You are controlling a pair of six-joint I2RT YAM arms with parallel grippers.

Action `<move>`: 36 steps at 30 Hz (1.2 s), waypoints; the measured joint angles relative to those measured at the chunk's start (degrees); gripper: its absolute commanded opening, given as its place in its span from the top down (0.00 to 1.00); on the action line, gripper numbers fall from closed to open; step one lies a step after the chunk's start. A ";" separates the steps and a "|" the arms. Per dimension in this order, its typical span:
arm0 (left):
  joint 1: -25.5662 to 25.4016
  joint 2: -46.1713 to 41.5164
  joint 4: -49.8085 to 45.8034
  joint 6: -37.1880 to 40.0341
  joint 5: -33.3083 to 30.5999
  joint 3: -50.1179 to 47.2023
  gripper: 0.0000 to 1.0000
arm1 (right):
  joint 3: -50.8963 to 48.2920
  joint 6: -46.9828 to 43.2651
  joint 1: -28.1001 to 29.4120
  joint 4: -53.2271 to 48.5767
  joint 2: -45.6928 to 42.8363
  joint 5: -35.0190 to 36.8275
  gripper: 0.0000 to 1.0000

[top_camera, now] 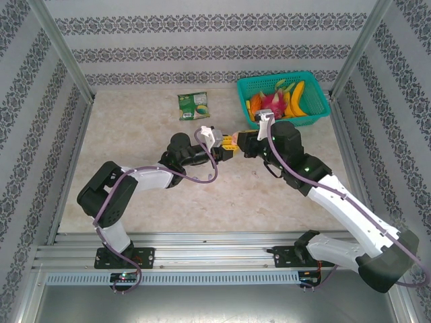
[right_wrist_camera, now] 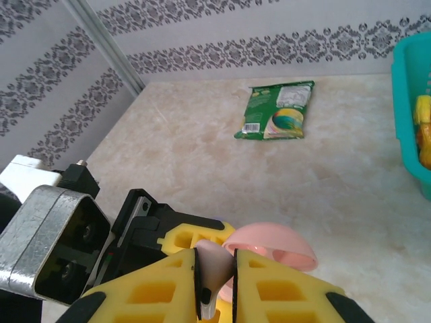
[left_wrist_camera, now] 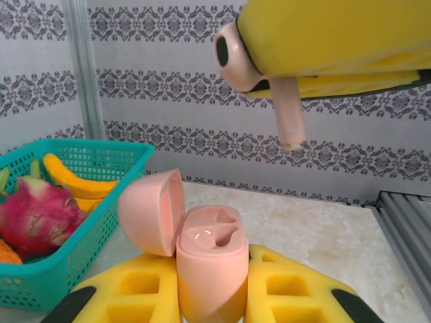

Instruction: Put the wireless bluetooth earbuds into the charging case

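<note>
Grey patterned walls on three sides; pale marbled table beneath. Item: my left arm and right arm, both reaching in so that their tips meet at mid-table. Item: teal basket, far right, holding bananas and a dragon fruit. Item: green snack packet, lying flat, far centre, well apart from me. Item: pink charging case, clamped upright in my left gripper, its lid hinged open to the left, both sockets bare. Item: one pale pink earbud, pinched narrowly in my right gripper, stem pointing down, poised above the open case and not touching it.
</note>
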 measured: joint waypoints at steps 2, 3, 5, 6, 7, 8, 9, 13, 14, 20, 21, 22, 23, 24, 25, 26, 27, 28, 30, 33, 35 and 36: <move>0.00 -0.55 -0.44 0.00 0.61 0.02 1.00 | -1.01 -1.01 0.00 1.18 -1.11 -0.57 0.81; 0.00 -0.79 -0.61 0.00 0.96 0.07 1.00 | -1.49 -1.51 0.00 1.81 -1.60 -0.90 0.80; 0.00 -1.22 -1.27 -0.02 1.53 0.22 1.00 | -2.40 -2.34 0.00 3.17 -2.38 -1.44 0.80; 0.00 -1.51 -1.51 -0.02 1.75 0.26 1.00 | -2.93 -2.49 0.00 3.80 -2.78 -1.70 0.80; 0.00 -1.70 -1.68 -0.04 1.81 0.28 1.00 | -3.28 -2.69 -0.02 4.13 -3.04 -1.86 0.80; 0.00 -1.92 -1.70 -0.04 1.99 0.33 1.00 | -3.61 -2.89 -0.02 4.52 -3.21 -2.08 0.80; 0.00 -2.19 -1.79 -0.17 2.16 0.33 1.00 | -3.87 -3.10 -0.04 4.92 -3.30 -2.21 0.80; 0.00 -2.80 -1.88 -0.44 2.78 0.46 1.00 | -4.74 -3.54 -0.11 6.05 -3.30 -2.56 0.80; 0.00 -2.84 -1.92 -0.46 2.82 0.55 1.00 | -4.96 -3.54 -0.13 6.10 -3.30 -2.56 0.80; -0.02 -3.10 -2.51 -0.50 3.19 0.74 1.00 | -5.70 -3.56 -0.59 6.43 -3.30 -2.56 0.81; -0.02 -3.10 -2.60 -0.50 3.21 0.74 1.00 | -5.73 -3.56 -0.92 6.40 -3.30 -2.58 0.81; -0.02 -3.10 -2.78 -0.55 3.21 0.74 1.00 | -5.73 -3.56 -1.03 6.43 -3.32 -2.56 0.81; -0.02 -3.10 -2.95 -0.63 3.23 0.74 1.00 | -5.73 -3.56 -1.31 6.43 -3.32 -2.56 0.81; -0.02 -3.10 -3.02 -0.63 3.26 0.74 1.00 | -5.81 -3.56 -1.46 6.51 -3.34 -2.56 0.81; -0.02 -3.10 -3.10 -0.66 3.30 0.74 1.00 | -5.95 -3.56 -1.68 6.71 -3.37 -2.56 0.81; -0.02 -3.10 -3.15 -0.66 3.45 0.74 1.00 | -6.05 -3.54 -1.88 6.80 -3.37 -2.58 0.81; -0.04 -3.10 -3.19 -0.66 3.50 0.74 1.00 | -6.21 -3.54 -2.05 6.88 -3.37 -2.56 0.81; -0.04 -3.10 -3.23 -0.63 3.63 0.74 1.00 | -6.36 -3.54 -2.12 6.99 -3.41 -2.56 0.81; -0.07 -3.10 -3.39 -0.66 3.65 0.79 1.00 | -6.60 -3.54 -2.40 7.13 -3.41 -2.58 0.81; -0.37 -3.10 -3.58 -0.63 3.65 1.07 1.00 | -6.71 -3.52 -2.43 7.19 -3.41 -2.60 0.81; -0.55 -3.10 -3.78 -0.63 3.85 1.42 1.00 | -6.71 -3.52 -2.43 7.23 -3.41 -2.75 0.81; -0.63 -3.10 -3.80 -0.63 3.87 1.62 1.00 | -6.73 -3.52 -2.43 7.23 -3.41 -2.80 0.81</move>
